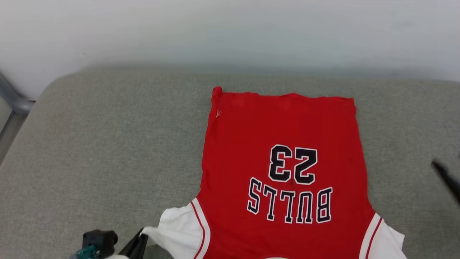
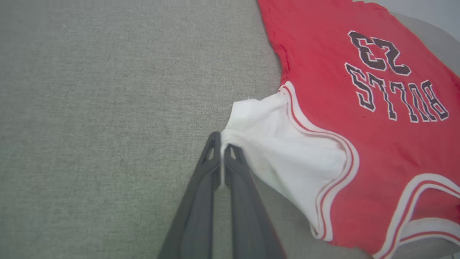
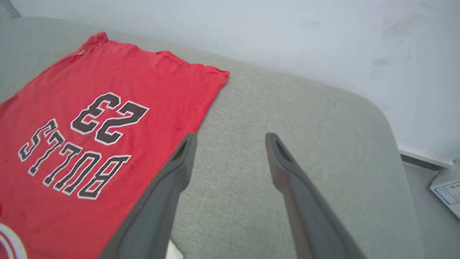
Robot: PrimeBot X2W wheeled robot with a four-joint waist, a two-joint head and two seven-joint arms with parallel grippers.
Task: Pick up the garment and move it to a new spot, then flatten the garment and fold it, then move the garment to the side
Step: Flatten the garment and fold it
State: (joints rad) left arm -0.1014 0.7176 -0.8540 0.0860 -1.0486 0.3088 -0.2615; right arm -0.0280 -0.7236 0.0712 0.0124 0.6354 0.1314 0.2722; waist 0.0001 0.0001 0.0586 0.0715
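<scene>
The garment (image 1: 284, 144) lies print side up on the grey padded surface (image 1: 107, 144), right of centre in the head view. Its hem points toward the wall, and "BULLS 23" reads upside down to me. The red body looks fairly flat, though the hem's left corner (image 1: 216, 91) is rolled over. The left white sleeve (image 2: 280, 144) is bunched into a ridge. My left jaws are pinched tight on its outer edge, fingertips (image 2: 214, 144) meeting on the cloth. My right jaws stand wide and empty above bare upholstery, just beside the shirt's right edge.

I judge this to be the flattening step. To do it well I want to draw the left sleeve outward and low, away from the body. I'd pull only until the ridge goes, so the red panel does not slide or skew. The right sleeve (image 1: 390, 237) looks crumpled too, so the right jaws should take its edge next. The rolled hem corner also wants smoothing before any fold.
</scene>
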